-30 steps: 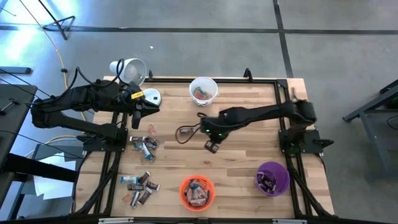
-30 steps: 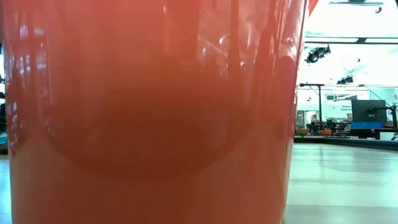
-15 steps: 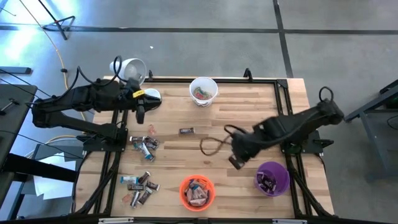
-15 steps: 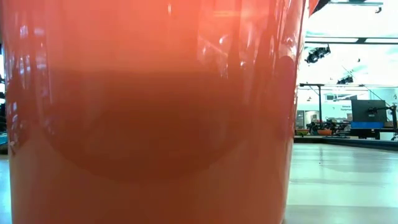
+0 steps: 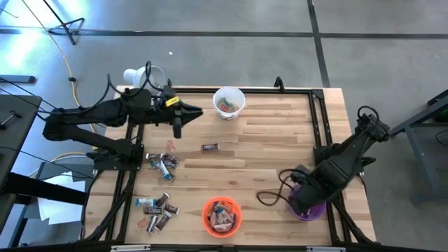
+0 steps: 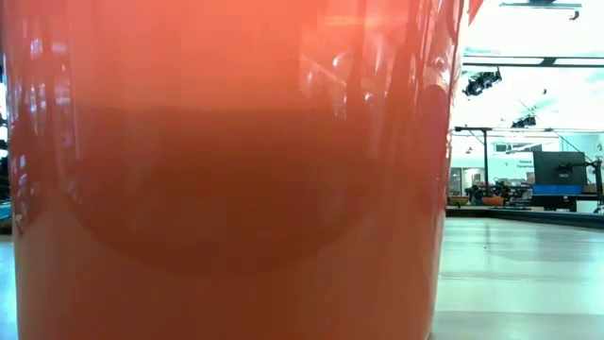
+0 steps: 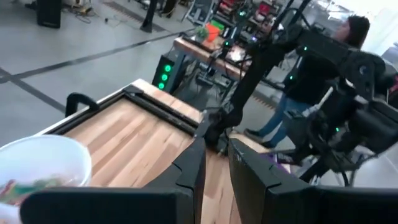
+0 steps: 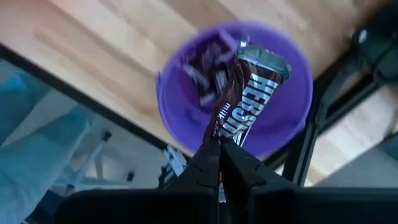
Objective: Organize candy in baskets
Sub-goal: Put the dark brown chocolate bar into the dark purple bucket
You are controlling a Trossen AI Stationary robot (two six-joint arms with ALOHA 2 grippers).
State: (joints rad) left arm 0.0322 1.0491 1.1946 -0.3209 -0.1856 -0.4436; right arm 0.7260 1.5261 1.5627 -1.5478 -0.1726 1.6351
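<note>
I'm watching my right gripper (image 8: pixel 219 144), which has swung away from the table's middle since a second ago, hanging directly over the purple basket (image 8: pixel 292 118), pinched tight on a dark brown candy bar (image 8: pixel 245 102). My left gripper (image 5: pixel 178 131) has reached out beside the white basket (image 5: pixel 229 101), fingers (image 7: pixel 189 168) slightly apart and holding nothing. Loose candy (image 5: pixel 162 164) is lying on the wooden table (image 5: pixel 266 140) well left of the purple basket, the orange basket (image 5: pixel 222 214) nearer. Beyond, a person (image 7: pixel 317 74) is standing among lab benches.
</note>
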